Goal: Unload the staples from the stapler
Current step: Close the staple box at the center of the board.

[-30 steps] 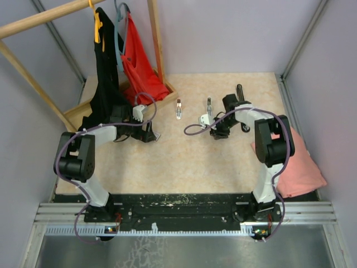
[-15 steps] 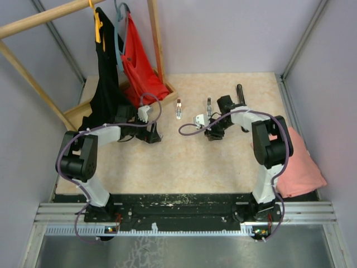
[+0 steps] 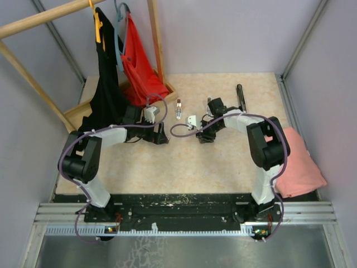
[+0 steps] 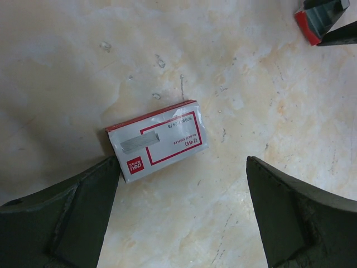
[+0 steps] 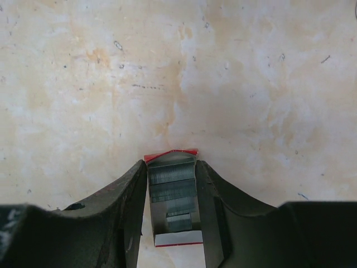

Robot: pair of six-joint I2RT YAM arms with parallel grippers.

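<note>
My right gripper [image 5: 172,167] is shut on a small open tray [image 5: 178,239] with red edges. Short grey strips of staples [image 5: 172,181] lie inside the tray, which hangs just above the table. In the top view the right gripper [image 3: 202,135] is at mid-table. My left gripper [image 4: 181,167] is open and low over the table; in the top view [image 3: 162,135] it is left of the right one. A flat box with a red label [image 4: 157,139] lies by its left finger. The black stapler [image 3: 241,94] lies at the back right, away from both grippers.
A wooden rack with a black garment [image 3: 106,72] and a red garment [image 3: 139,64] stands at the back left. A pink cloth [image 3: 295,162] lies at the right edge. A small metal piece [image 3: 178,109] lies behind the grippers.
The right gripper has moved left with the tray, away from the stapler. The left gripper has moved right, so the two now sit closer together at mid-table.
</note>
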